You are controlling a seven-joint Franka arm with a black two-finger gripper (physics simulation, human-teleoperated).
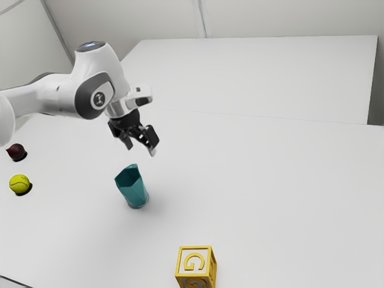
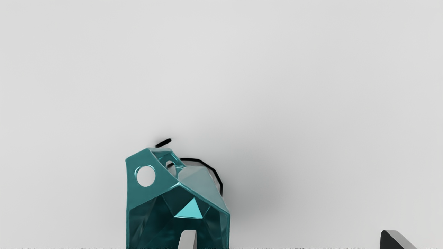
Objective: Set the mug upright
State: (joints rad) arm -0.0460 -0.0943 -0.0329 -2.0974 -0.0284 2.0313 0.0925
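The block [image 1: 196, 268] sits well away from the open, empty pincer [image 1: 141, 149], and below the pincer the mug [image 1: 134, 193] stands mouth up, probably light, hard and slippery, its sides best for holding.

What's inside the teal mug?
Inside the mug I can see dark, slanted walls and a bright triangle. One fingertip of the open end effector hides some of the inside, so I can't tell what's behind it.

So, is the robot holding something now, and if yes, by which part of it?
Nothing is held: the end effector is open, clear of the teal mug below it.
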